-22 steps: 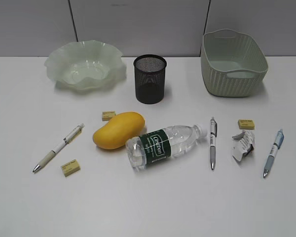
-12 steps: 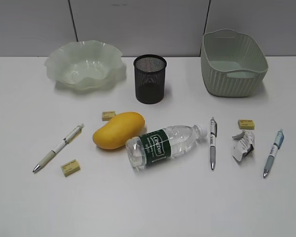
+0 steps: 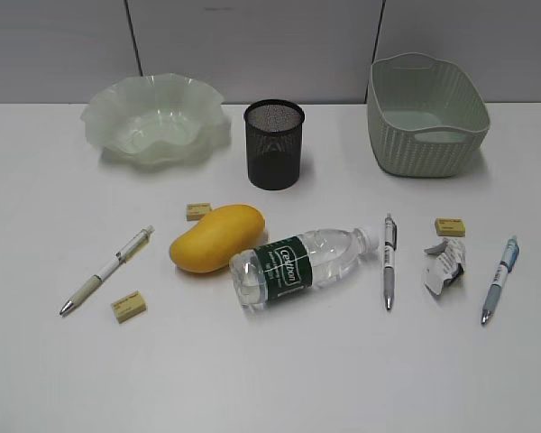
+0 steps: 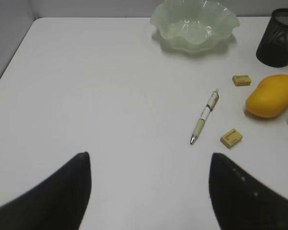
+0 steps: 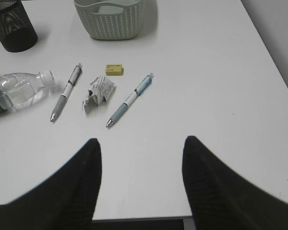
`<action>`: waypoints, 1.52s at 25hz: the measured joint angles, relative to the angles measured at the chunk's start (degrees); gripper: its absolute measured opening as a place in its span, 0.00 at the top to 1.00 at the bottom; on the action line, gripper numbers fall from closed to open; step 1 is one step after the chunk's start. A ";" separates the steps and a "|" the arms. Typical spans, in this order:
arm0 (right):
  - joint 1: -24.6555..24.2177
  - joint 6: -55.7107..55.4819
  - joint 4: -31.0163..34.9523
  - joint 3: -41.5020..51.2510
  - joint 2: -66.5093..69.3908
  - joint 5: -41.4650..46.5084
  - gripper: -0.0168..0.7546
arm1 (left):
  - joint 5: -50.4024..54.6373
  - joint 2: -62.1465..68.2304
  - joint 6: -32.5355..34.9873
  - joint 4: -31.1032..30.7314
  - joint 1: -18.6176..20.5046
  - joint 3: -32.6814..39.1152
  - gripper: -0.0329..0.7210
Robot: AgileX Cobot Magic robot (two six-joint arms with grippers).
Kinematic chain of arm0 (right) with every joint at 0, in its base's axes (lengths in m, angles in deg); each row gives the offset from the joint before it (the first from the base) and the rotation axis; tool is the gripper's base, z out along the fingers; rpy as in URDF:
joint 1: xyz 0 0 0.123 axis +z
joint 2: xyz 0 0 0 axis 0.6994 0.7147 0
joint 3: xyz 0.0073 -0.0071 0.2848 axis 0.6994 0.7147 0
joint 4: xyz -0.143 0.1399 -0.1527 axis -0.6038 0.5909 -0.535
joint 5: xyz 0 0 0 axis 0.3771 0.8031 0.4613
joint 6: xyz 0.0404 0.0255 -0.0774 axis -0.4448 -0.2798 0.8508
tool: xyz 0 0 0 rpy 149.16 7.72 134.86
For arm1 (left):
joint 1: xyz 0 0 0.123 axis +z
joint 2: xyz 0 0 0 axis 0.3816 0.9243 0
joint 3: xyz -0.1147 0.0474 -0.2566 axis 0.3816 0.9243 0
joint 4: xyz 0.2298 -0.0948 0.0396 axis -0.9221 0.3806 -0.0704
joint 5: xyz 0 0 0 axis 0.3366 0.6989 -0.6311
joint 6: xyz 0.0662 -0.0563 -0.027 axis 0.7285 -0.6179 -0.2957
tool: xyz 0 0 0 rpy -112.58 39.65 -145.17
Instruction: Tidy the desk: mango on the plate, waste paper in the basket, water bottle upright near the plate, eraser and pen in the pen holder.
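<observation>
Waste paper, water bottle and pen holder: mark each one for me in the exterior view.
Waste paper [image 3: 445, 268], exterior view, middle of the crumpled scrap.
Water bottle [image 3: 288, 265], exterior view, on the green label.
Pen holder [image 3: 274, 149], exterior view, front of the mesh wall.

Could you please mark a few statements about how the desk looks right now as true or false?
1. The bottle lies on its side. True.
2. The mango sits in the plate. False: it lies on the desk, touching the bottle.
3. The basket holds the waste paper. False: the paper is on the desk between two pens.
4. Three erasers lie on the desk. True.
5. Both grippers hold nothing. True.
</observation>
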 joint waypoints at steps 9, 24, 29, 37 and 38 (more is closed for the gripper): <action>0.00 0.00 0.00 0.00 0.00 0.00 0.41 | -10.04 13.48 0.00 0.00 0.00 -5.15 0.19; 0.00 0.00 0.00 0.00 0.00 0.00 0.41 | -17.02 53.32 11.33 11.03 0.00 -20.43 0.19; 0.00 0.00 0.02 0.00 0.00 0.00 0.41 | -17.06 62.01 22.69 22.15 0.00 -23.94 0.19; 0.00 0.00 0.02 0.00 0.00 0.05 0.41 | -20.57 72.04 31.17 26.90 -8.78 -26.12 0.19; 0.00 0.00 0.02 0.00 0.00 0.05 0.41 | -21.00 73.17 31.39 26.47 -10.18 -26.49 0.19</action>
